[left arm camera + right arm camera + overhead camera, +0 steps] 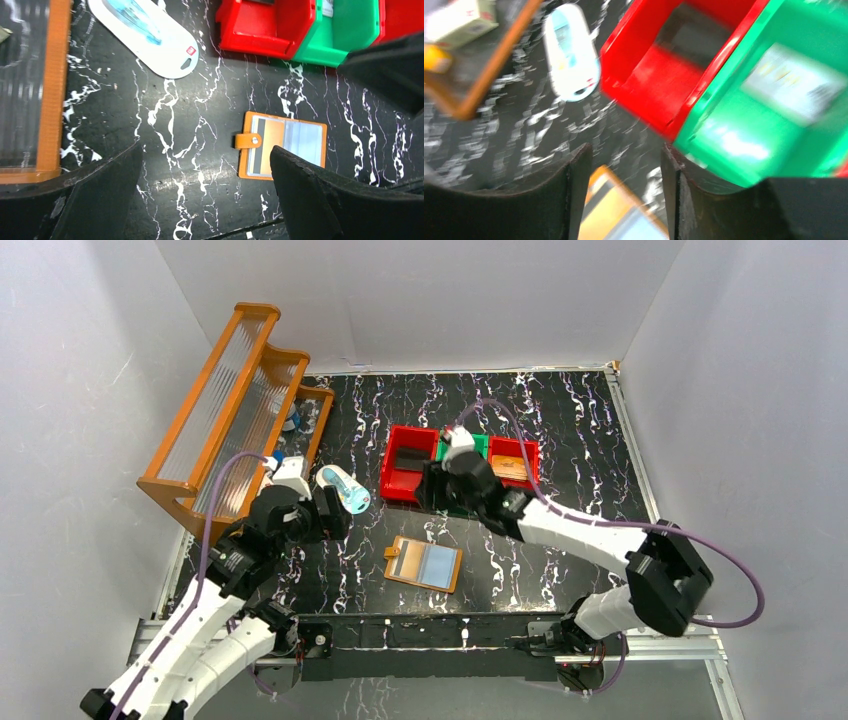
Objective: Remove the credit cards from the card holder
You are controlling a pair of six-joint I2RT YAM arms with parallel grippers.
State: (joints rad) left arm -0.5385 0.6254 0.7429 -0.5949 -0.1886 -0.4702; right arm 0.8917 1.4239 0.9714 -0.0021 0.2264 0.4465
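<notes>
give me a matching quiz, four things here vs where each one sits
Things:
1. card holder
2. green bin
3. oval pack
4. rack

Places:
A. along the left edge of the table
B. between two red bins
C. lying flat, nearest the near edge
D. just right of the rack

Pairs: 1-C, 2-B, 3-D, 4-A

Orange card holder (424,564) is lying flat on the table (560,420), clear window facing up, small tab on its left edge. The credit cards (438,564) are still tucked inside, with a shiny pale blue-grey one showing.
</notes>
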